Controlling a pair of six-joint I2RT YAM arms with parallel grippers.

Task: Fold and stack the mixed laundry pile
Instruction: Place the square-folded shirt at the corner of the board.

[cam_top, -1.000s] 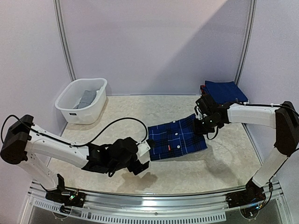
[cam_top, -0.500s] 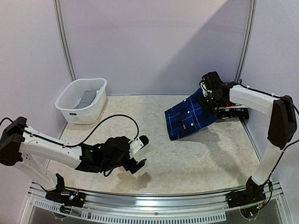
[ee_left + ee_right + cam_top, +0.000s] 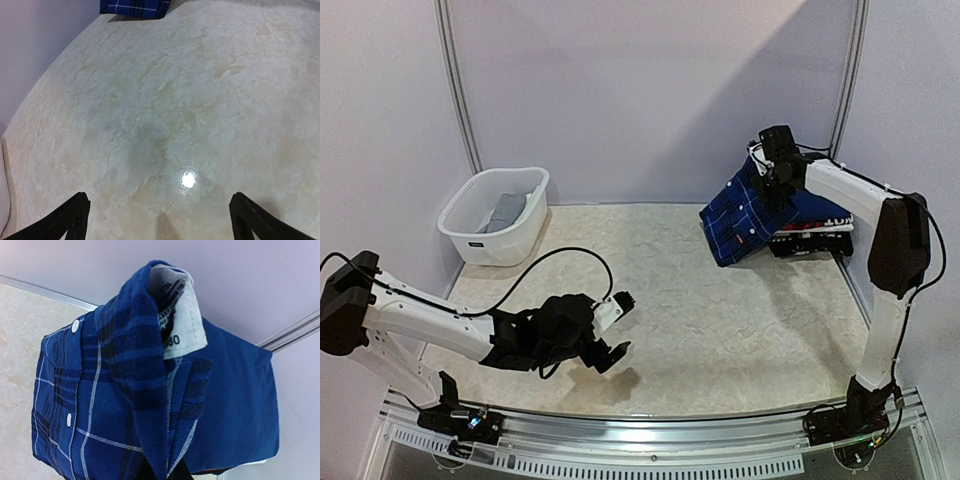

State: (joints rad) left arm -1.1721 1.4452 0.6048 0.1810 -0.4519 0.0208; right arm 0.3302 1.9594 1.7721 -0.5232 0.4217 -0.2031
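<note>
My right gripper [image 3: 772, 163] is shut on the collar of the folded dark blue plaid shirt [image 3: 745, 215] and holds it raised at the back right, hanging over the left side of a stack of folded garments [image 3: 815, 228]. In the right wrist view the plaid shirt [image 3: 110, 390] fills the frame, with its white label [image 3: 181, 315] up and a plain blue garment [image 3: 240, 400] behind it. My left gripper [image 3: 616, 322] is open and empty, low over the bare table at the front left. A grey garment [image 3: 504, 212] lies in the basket.
A white plastic basket [image 3: 480, 240] stands at the back left. The marbled table top [image 3: 720, 320] lies between the arms. The left wrist view shows bare table [image 3: 165, 115] and a corner of the plaid shirt [image 3: 135, 7] far off.
My right gripper has lifted the plaid shirt off the table middle and carried it back and right to the stack. My left gripper stayed open and almost still.
</note>
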